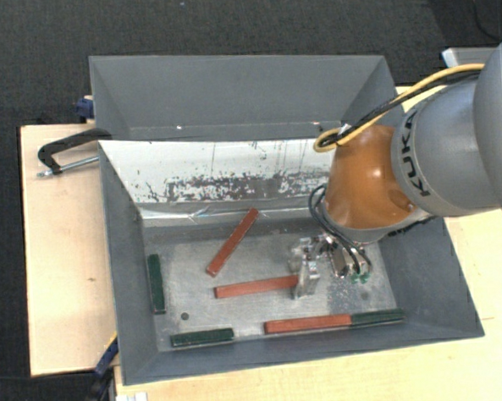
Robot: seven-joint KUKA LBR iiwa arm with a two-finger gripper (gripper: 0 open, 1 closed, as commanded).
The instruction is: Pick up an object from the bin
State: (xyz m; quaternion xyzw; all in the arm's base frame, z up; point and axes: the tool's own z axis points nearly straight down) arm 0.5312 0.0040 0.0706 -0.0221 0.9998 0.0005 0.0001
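Nearest, along the front of the bin [124, 271], lie a front-left green stick [202, 336], a front red stick [307, 323] and a front-right green stick [377, 317]. Behind them the gripper [306, 278] stands at the right end of the middle red stick [255, 287], which runs leftward from it. Whether the gripper is open or grasping cannot be told. Farthest back lies a slanted red stick [232, 241]. Count: three red, three green, including the left green stick [156, 283].

Light comes from above, even and fairly bright. The bin [122, 246] has a hard white glare band across its back wall [215, 168], streaked with dark flecks. Its floor [241, 319] glints faintly. My orange cover [364, 184] shows a soft sheen. Shadows are soft, and the carpet [223, 19] is dark.
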